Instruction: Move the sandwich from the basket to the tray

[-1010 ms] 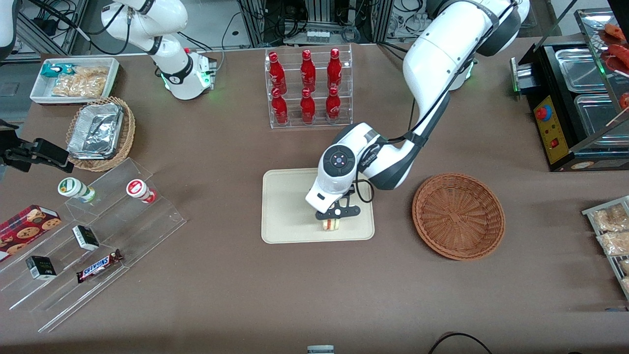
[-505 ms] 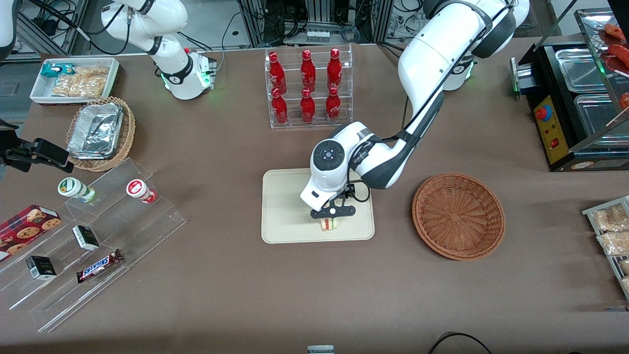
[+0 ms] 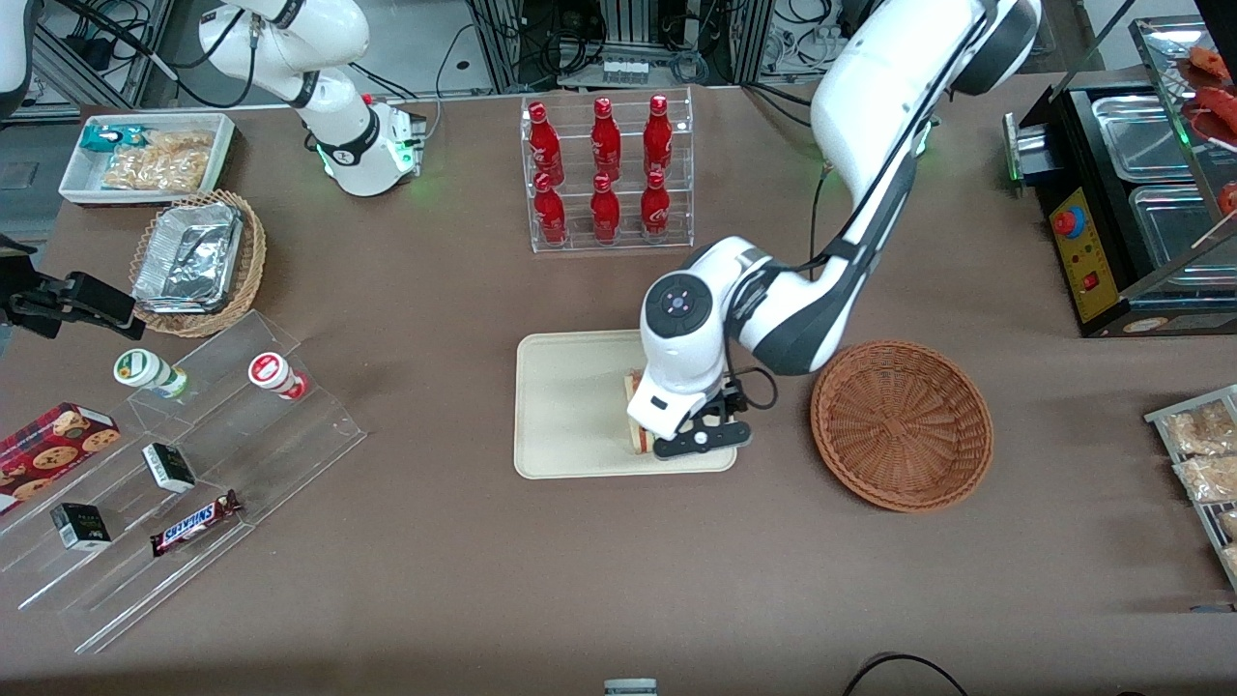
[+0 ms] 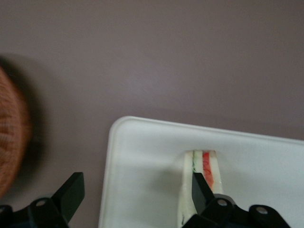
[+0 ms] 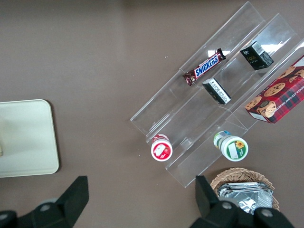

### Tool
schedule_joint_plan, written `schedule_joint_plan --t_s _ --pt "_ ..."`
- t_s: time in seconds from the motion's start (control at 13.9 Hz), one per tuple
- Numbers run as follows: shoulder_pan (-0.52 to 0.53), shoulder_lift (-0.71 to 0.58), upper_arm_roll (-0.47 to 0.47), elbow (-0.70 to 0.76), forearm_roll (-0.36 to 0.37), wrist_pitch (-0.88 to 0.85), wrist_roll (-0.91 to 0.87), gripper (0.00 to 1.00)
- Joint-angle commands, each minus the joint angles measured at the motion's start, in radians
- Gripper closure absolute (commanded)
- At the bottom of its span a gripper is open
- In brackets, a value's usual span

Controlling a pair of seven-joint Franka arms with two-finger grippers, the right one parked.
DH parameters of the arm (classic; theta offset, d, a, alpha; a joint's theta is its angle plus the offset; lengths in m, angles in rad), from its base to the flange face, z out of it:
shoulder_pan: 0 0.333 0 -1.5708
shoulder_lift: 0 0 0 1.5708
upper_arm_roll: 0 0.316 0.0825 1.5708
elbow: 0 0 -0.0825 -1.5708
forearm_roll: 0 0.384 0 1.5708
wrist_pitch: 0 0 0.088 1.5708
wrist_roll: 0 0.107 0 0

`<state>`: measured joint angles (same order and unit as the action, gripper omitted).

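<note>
Even overhead light, soft shadows, basket [image 4: 12, 142] motion-blurred in wrist view

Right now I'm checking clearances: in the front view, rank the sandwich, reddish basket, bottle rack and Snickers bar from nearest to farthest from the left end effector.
The end effector hangs open over the tray edge.
1. Sandwich: beside it, on the tray.
2. Basket: toward the working arm's end.
3. Bottle rack: farther from the camera.
4. Snickers bar: toward the parked arm's end.

I see a matte brown cloth-covered surface [image 3: 464, 561] filling nearly the whole front view under even, soft overhead light, with faint shadows. Farther from the front camera than its top edge, silver aluminium frame posts [image 3: 503, 43] stand on pale grey floor [image 3: 425, 39] among tangled black cables [image 3: 570, 43]. Another black cable loop [image 3: 899, 669] curls at the nearest edge.
</note>
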<state>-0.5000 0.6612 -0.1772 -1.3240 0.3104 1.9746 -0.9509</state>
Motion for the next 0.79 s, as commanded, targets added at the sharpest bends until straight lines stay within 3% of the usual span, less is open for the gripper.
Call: schedule_joint_plan --t_s 0.0,0.14,0.22,0.51,0.72 --pt "0.052 -0.13 0.018 -0.046 0.009 -0.101 -0.003 0.0" --pt "0.131 -0.188 0.013 -0.053 -0.034 -0.123 0.047 0.0" --pt "0.159 -0.216 0.015 -0.05 -0.103 -0.158 0.091 0.0" --pt "0.337 -0.334 0.016 -0.052 -0.247 -0.366 0.451 0.0" --pt "0.474 -0.402 0.016 -0.053 -0.286 -0.529 0.68 0.0"
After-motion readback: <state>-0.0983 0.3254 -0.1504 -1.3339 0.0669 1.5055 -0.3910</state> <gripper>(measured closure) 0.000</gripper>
